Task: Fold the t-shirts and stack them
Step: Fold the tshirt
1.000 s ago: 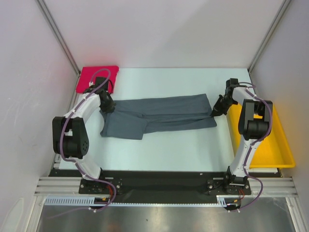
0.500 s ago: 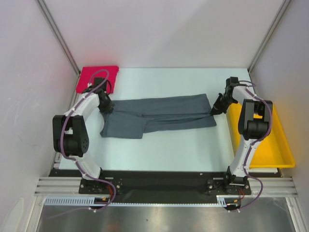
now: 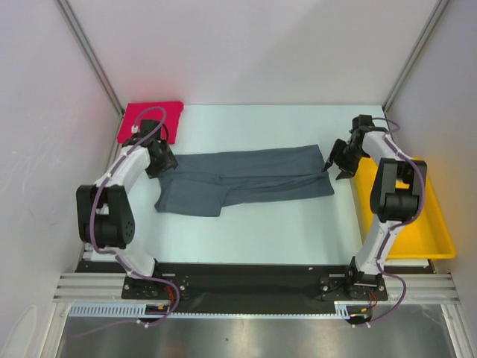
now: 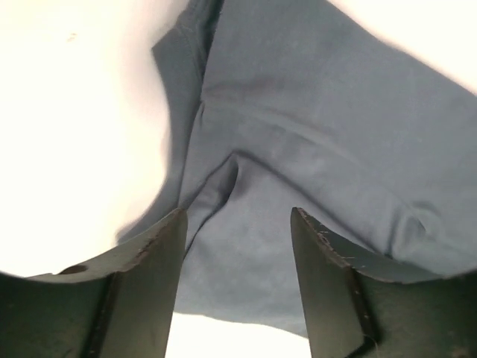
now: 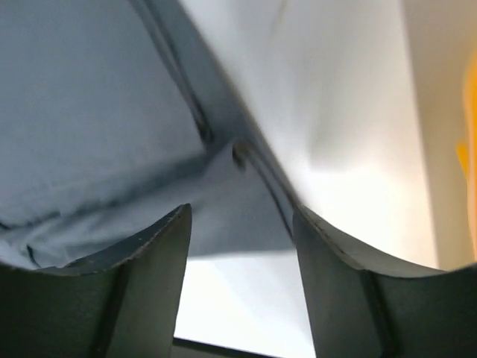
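The slate-grey t-shirt (image 3: 246,175) lies flat on the desk (image 3: 261,231) across the middle of the overhead frame. It is folded lengthwise into a long band running left to right, with overlapping layers showing as creases along its length. At its lower left a wider flap juts toward the bottom of the frame. Close up, its left end shows soft wrinkles and a seam (image 4: 313,149), and its right end shows a stitched hem and a corner (image 5: 89,112). The bright pinkish-red t-shirt (image 3: 151,119) sits as a compact folded rectangle in the upper left, apart from the grey one.
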Tool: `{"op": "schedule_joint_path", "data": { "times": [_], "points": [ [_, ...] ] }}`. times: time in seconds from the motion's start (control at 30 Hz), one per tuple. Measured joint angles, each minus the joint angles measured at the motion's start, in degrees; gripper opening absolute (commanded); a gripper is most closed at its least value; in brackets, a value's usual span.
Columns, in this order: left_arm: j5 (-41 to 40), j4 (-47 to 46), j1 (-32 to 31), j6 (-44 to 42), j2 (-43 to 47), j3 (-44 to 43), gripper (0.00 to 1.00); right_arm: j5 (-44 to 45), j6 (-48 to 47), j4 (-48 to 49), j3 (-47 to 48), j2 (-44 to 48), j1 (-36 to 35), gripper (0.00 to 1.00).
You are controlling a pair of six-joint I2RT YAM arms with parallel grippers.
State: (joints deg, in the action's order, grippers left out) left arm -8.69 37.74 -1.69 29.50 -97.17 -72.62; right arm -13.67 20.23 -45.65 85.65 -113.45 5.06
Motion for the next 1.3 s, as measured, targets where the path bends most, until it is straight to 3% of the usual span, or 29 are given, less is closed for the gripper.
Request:
{"op": "schedule_joint_path", "data": {
  "times": [0.23, 0.43, 0.57, 0.8, 1.1, 1.3],
  "points": [
    [1.8, -2.1, 0.0, 0.1, 17.7, 11.9, 0.57, -2.5, -0.6, 2.1, -11.6, 12.4, 0.2, 0.68],
    [5.9, -3.1, 0.6, 1.7, 26.2, 24.5, 0.59, -6.9, 1.0, 5.5, -17.7, 13.0, 0.9, 0.68],
    [8.1, -2.9, 3.5, 2.2, 28.6, 28.5, 0.56, -8.9, 2.0, 7.7, -20.0, 13.0, 2.1, 0.68],
    [12.3, -5.3, 11.0, 2.6, 29.2, 31.8, 0.38, -10.2, 3.0, 10.6, -23.0, 13.0, 2.6, 0.67],
    [15.4, -7.5, 11.5, 3.1, 27.4, 33.7, 0.49, -10.3, 4.3, 12.1, -23.5, 12.3, 2.6, 0.59],
    [15.9, -8.1, 11.5, 3.5, 26.2, 33.9, 0.49, -9.5, 4.8, 12.0, -23.5, 11.5, 2.7, 0.58]
  ]
}}
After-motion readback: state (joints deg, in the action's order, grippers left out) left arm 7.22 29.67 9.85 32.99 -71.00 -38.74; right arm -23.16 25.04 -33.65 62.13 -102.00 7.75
